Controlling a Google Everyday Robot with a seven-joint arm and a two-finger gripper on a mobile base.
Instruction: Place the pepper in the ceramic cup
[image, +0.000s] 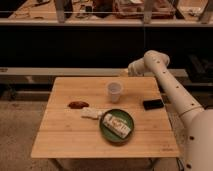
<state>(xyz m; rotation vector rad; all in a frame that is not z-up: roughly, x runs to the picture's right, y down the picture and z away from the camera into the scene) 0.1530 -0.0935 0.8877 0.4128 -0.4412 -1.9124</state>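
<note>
The small dark red pepper (77, 104) lies flat on the left part of the wooden table (65, 140). Well to its right, near the table's middle, the white-grey ceramic cup (114, 91) stands upright. My gripper (123, 73) hangs above the table's far edge, just behind and slightly right of the cup and far from the pepper. It is partly shut, with nothing seen in it. The white arm (170, 85) reaches in from the right.
A pale flat packet (92, 113) lies between the pepper and a green round plate (105, 131), which carries a wrapped item (117, 125). A black flat object (153, 104) rests near the right edge. A dark counter (75, 45) runs behind the table.
</note>
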